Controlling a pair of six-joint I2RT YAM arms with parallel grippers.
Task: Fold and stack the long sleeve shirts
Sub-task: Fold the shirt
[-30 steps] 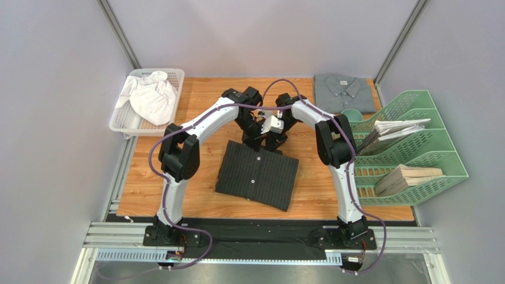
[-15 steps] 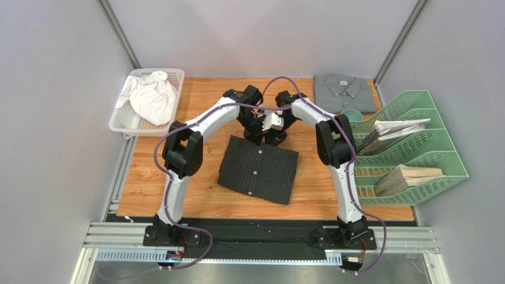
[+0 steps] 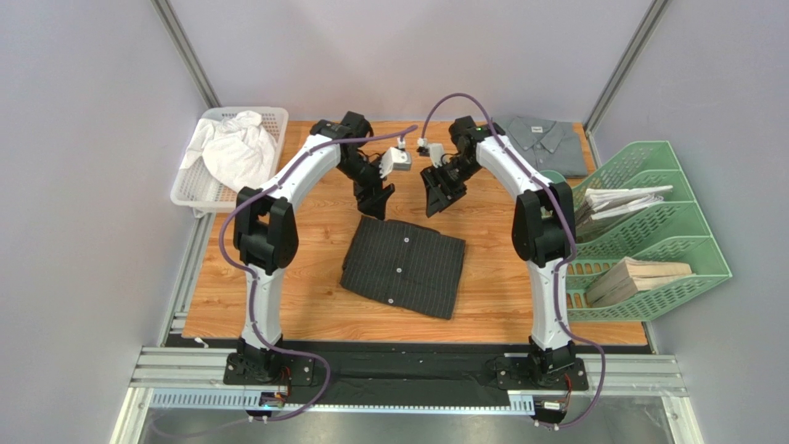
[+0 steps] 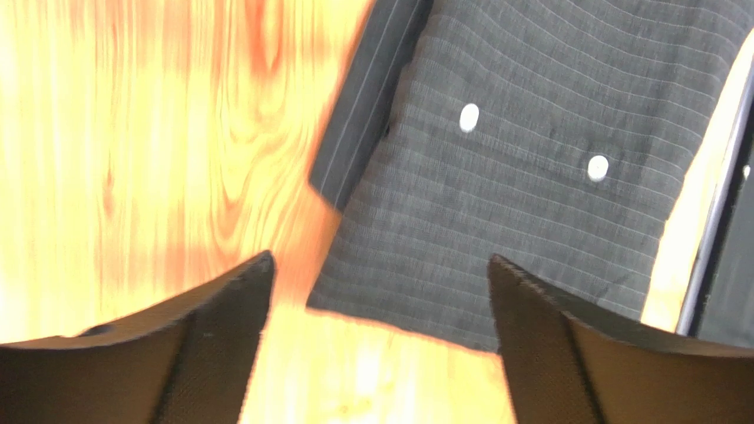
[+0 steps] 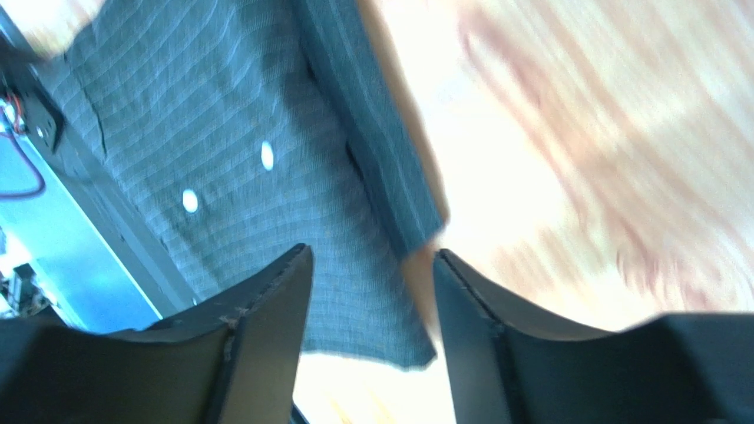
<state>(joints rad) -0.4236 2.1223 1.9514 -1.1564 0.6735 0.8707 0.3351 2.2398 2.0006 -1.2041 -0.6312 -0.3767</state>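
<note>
Two grippers hang above the far edge of the black shirt (image 3: pixel 403 266), both empty. The left gripper (image 3: pixel 374 198) stands wide: in its wrist view (image 4: pixel 379 265) the dark fingers (image 4: pixel 212 322) frame bare wood and the pinstriped cloth below, touching neither. The right gripper (image 3: pixel 435 200) is parted more narrowly (image 5: pixel 372 256), with nothing between its jaws and the shirt's folded edge lying beneath. The black shirt lies folded into a skewed rectangle in the middle of the bench (image 3: pixel 278 277), its button strip up with pale buttons (image 4: pixel 469 117) showing, one corner pointing at the near edge. The grey shirt (image 3: pixel 542 143) sits folded, collar up, at the far right corner, well apart from the black one; the right arm's forearm passes just beside it. A white basket (image 3: pixel 190 194) holding a crumpled white cloth (image 3: pixel 236 148) sits at the far left corner, and green racks (image 3: pixel 667 227) holding paper stand along the right edge. Nothing lies between the black shirt and the grey one but bare wood. A second ago both grippers were huddled together low on the shirt's far edge, the left one shut; now they have lifted, let go and drawn apart, and the shirt lies slightly farther up the bench.
</note>
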